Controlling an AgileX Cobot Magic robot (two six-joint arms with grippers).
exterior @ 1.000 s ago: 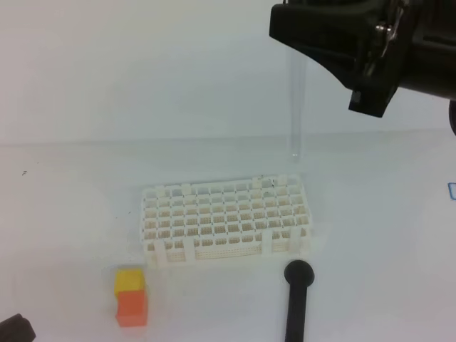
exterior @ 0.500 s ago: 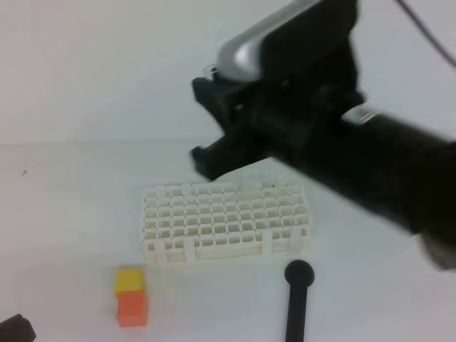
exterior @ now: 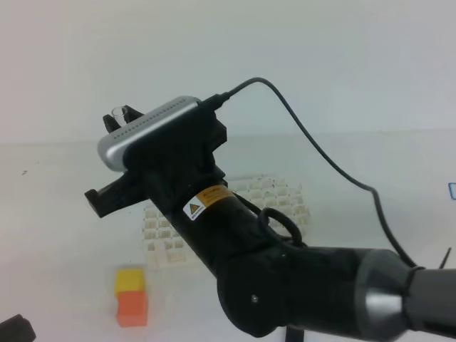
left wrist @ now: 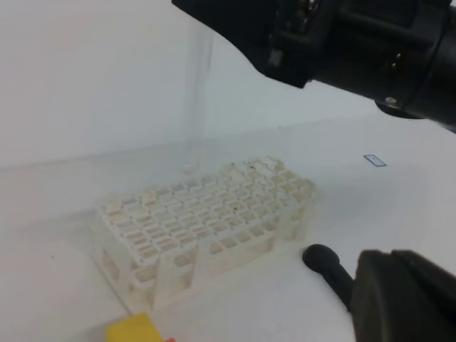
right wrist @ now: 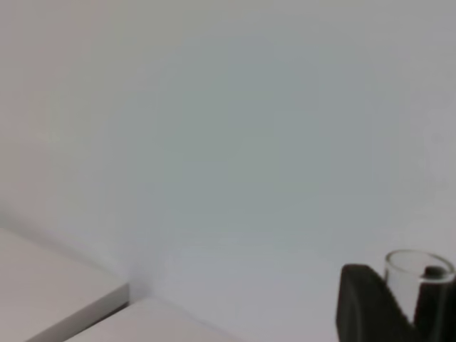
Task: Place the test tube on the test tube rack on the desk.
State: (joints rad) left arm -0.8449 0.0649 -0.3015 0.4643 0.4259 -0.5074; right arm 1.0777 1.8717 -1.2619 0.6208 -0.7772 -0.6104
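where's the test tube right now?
The test tube hangs upright from the right gripper in the left wrist view, its lower end just above the far left edge of the rack. Its open rim also shows in the right wrist view.

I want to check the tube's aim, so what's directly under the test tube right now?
In the left wrist view the test tube hangs upright from the right claw, its bottom end over the rack's far edge. Whether it has entered a hole cannot be told; from above, the arm covers that spot.
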